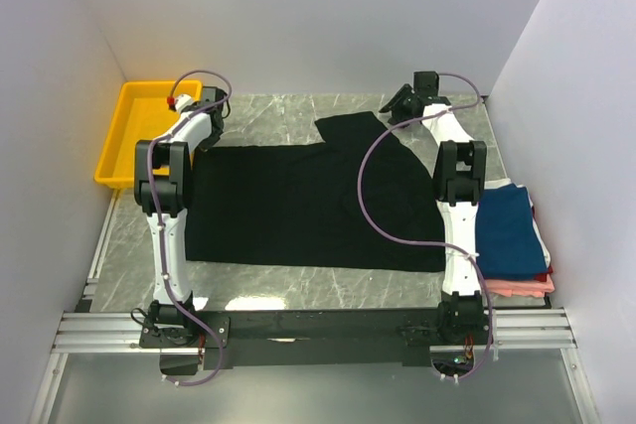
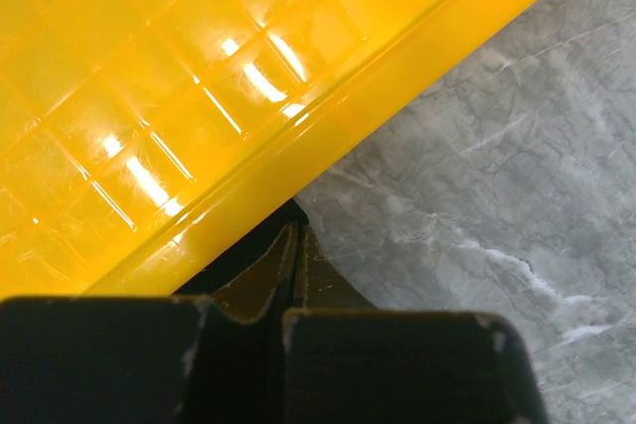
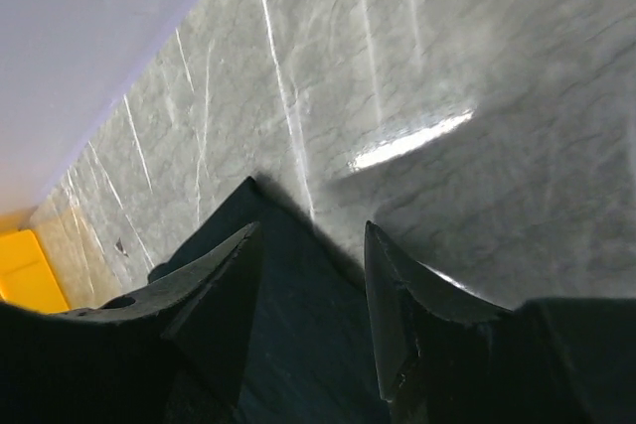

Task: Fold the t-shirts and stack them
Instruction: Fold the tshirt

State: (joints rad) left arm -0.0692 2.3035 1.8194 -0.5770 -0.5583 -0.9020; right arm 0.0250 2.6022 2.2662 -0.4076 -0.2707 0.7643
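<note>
The large black t-shirt (image 1: pixel 308 201) lies spread flat in the middle of the table, with one sleeve (image 1: pixel 348 128) reaching toward the back. My right gripper (image 1: pixel 396 108) is open at that sleeve. In the right wrist view its two fingers straddle the pointed corner of the black cloth (image 3: pixel 298 295), and the gripper (image 3: pixel 311 235) is low over it. My left gripper (image 1: pixel 211 111) is by the shirt's back left corner, next to the yellow tray. Its fingers (image 2: pixel 296 245) are pressed together, and no cloth shows between them. A folded stack sits at the right: navy shirt (image 1: pixel 507 230) on top, pink/red (image 1: pixel 517 287) beneath.
The yellow plastic tray (image 1: pixel 114 141) stands at the back left, and its rim (image 2: pixel 328 116) is right beside my left fingertips. White walls close in the back and both sides. Grey marble table (image 1: pixel 298 280) shows in front of the shirt.
</note>
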